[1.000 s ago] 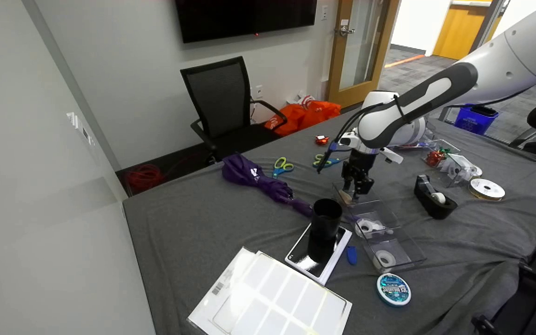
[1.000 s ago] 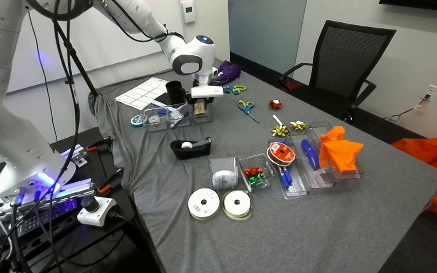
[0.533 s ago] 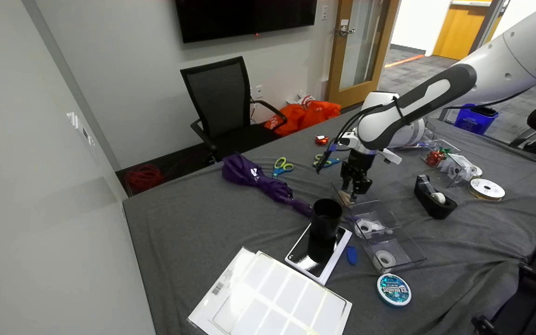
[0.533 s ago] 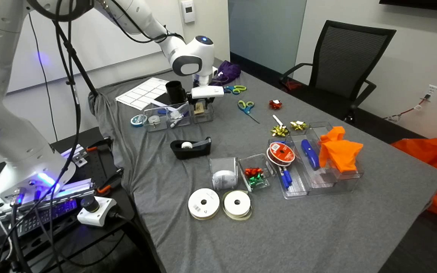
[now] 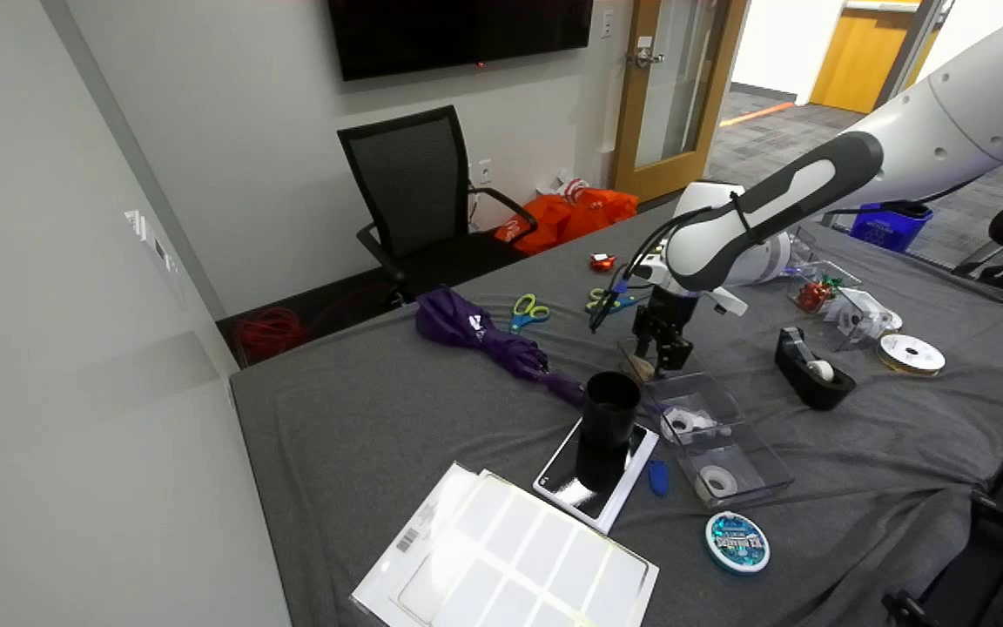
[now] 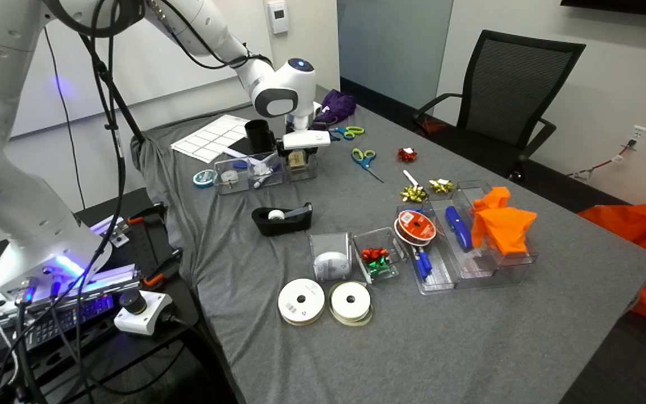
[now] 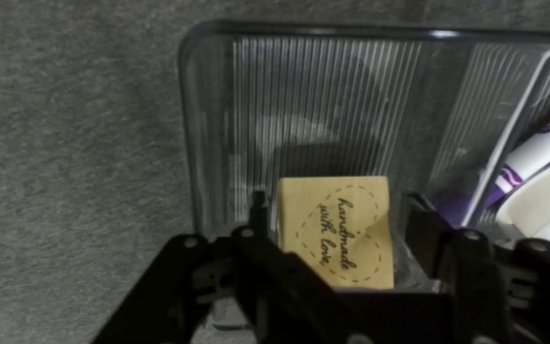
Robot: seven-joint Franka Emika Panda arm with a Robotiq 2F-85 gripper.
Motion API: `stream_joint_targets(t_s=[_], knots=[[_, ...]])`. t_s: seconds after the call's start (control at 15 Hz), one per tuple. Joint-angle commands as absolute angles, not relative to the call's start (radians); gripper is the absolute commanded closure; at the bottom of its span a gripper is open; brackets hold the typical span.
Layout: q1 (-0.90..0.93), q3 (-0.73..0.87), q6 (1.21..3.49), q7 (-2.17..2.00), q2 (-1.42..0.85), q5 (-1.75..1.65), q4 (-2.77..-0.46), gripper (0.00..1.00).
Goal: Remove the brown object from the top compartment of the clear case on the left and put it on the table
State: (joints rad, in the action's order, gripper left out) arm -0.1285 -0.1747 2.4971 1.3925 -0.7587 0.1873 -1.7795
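The brown object (image 7: pixel 342 229) is a tan block printed "handmade with love". It lies in the end compartment of the clear case (image 7: pixel 322 31). The block also shows in both exterior views (image 5: pixel 642 369) (image 6: pixel 296 159), partly covered by the gripper. The case stands on the grey-clothed table (image 5: pixel 397 409) and has other compartments holding tape rolls and a marker. My gripper (image 7: pixel 339 212) points down into the end compartment, also seen in an exterior view (image 5: pixel 650 360). Its fingers are open, one on each side of the block, with a gap at each side. The block's lower edge is hidden by the gripper.
A black cup (image 5: pixel 611 409) stands on a white box (image 5: pixel 554 483) beside the case. A purple umbrella (image 5: pixel 501 344), scissors (image 6: pixel 363 157), a black tape dispenser (image 6: pixel 282 221) and a round blue tin (image 5: pixel 737 542) lie around it. Another clear organizer (image 6: pixel 491 278) stands farther off.
The arm and gripper have lowered slightly into the compartment. The clear case has shifted a little on the table. The fingers still stand open around the block.
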Motion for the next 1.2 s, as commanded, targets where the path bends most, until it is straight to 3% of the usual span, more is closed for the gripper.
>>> stream_joint_targets(t_s=[0.0, 0.13, 1.13], knots=[[-0.161, -0.208, 2.532, 1.413, -0.785, 0.179, -1.780, 0.61], [-0.168, -0.213, 2.535, 1.417, -0.783, 0.180, -1.783, 0.69], [-0.204, -0.239, 2.455, 1.477, -0.519, 0.208, -1.997, 0.69]])
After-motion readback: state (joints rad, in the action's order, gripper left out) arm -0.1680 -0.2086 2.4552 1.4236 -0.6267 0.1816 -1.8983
